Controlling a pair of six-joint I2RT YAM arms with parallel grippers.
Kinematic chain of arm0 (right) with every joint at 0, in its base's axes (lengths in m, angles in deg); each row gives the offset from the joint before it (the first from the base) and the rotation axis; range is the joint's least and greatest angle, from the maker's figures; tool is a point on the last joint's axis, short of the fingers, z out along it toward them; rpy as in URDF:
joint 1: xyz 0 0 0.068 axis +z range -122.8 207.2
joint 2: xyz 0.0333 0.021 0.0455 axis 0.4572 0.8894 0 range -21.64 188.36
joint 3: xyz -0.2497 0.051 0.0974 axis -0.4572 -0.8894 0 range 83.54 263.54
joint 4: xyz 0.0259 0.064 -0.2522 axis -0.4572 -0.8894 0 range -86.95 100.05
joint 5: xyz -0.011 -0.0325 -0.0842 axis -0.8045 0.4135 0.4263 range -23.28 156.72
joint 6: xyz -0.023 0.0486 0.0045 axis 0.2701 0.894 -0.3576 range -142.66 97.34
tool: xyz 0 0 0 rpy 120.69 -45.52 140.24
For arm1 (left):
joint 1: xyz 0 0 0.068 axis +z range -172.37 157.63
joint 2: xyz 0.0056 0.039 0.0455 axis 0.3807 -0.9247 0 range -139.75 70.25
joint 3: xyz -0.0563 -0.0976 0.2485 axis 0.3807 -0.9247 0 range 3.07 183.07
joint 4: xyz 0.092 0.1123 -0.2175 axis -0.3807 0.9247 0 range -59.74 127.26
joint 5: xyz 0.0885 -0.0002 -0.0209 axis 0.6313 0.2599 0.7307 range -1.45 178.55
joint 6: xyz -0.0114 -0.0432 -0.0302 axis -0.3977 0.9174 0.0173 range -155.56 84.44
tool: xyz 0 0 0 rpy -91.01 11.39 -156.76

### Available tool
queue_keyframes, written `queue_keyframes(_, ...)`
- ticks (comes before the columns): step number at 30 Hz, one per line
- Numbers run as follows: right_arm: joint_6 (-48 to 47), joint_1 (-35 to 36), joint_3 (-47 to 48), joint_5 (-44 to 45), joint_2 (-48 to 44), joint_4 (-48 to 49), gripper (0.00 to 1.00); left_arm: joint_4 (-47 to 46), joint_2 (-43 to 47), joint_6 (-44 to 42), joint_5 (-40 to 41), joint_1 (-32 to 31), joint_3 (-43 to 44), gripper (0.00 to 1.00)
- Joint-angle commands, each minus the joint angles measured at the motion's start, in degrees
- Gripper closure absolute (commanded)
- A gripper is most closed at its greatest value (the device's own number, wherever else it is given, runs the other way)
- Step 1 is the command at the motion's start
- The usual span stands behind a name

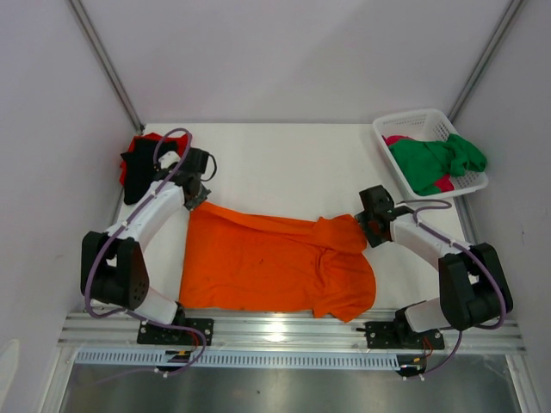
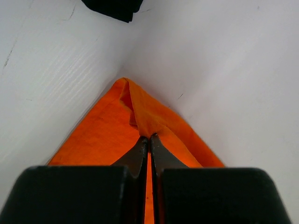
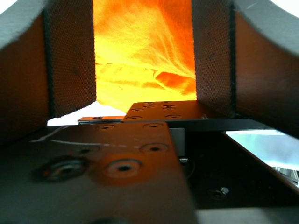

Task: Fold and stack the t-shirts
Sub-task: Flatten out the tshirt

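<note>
Top external view first: we see the orange t-shirt [image 1: 267,262] spread on the near half of the tabletop [image 1: 284,163], between the two arms. Its long axis runs left to right, along the near edge. The left end lies flat and straight-edged, while the right end is rumpled and doubled over toward the right arm. We cannot say for sure which end is the collar. We judge the task well under way, though no neat fold shows on this shirt. A green t-shirt [image 1: 435,163] and a pink t-shirt [image 1: 396,139] lie bunched in the white basket [image 1: 392,129] at the far right. A black and red heap [image 1: 136,165] sits at the far left, but we cannot tell if it is folded.

Left wrist view: the left jaws are clenched on the shirt's far-left corner, and a ridge of orange cloth rises from the pinch and points away across the white surface.

Right wrist view: the right jaws stand wide apart, with the pads [image 3: 70,60] on either side of glowing orange cloth. We see the fabric lying ahead of them, not squeezed, so we read them as released.
</note>
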Motion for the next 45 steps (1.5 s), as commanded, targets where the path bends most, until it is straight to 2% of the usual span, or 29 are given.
queue_keyframes(1,-0.95,-0.65,-0.15,0.04,-0.57,0.83,0.40,-1.26,1.40,0.95,-0.38,0.51,0.27,0.99)
queue_keyframes(3,-1.12,-0.83,-0.32,-0.14,-0.39,1.18,0.44,-1.09,1.40,0.95,-0.30,0.51,0.36,0.99)
queue_keyframes(4,-1.65,-1.00,-0.50,-0.66,-0.22,1.97,0.52,-1.09,1.40,0.95,-0.21,0.60,0.27,0.99)
queue_keyframes(7,-2.00,-1.27,-0.76,-1.63,0.13,2.68,0.59,-0.91,1.40,0.95,0.05,0.60,0.19,0.99)
queue_keyframes(16,-0.69,-1.53,1.00,-3.22,1.54,-1.18,0.51,-1.00,1.49,0.95,0.23,0.60,0.71,0.99)
queue_keyframes(27,0.54,-1.45,-1.38,-3.30,-1.45,-3.39,0.49,-1.00,0.35,1.65,-0.21,0.60,0.09,0.99)
queue_keyframes(30,0.63,-1.53,-1.47,-4.18,-0.31,-3.21,0.50,-0.83,0.17,1.74,-0.21,0.52,-0.16,0.99)
queue_keyframes(39,-0.42,-1.45,-2.17,-4.89,1.54,-0.57,0.60,-0.38,1.14,1.39,0.85,0.60,0.53,0.99)
queue_keyframes(43,-2.35,-1.53,-2.52,-5.50,1.80,2.32,0.93,-0.30,1.75,1.74,0.85,0.60,0.10,0.99)
queue_keyframes(45,-3.32,-1.45,-2.52,-5.50,1.63,3.11,0.97,-0.38,1.93,2.09,0.76,0.60,-0.43,0.99)
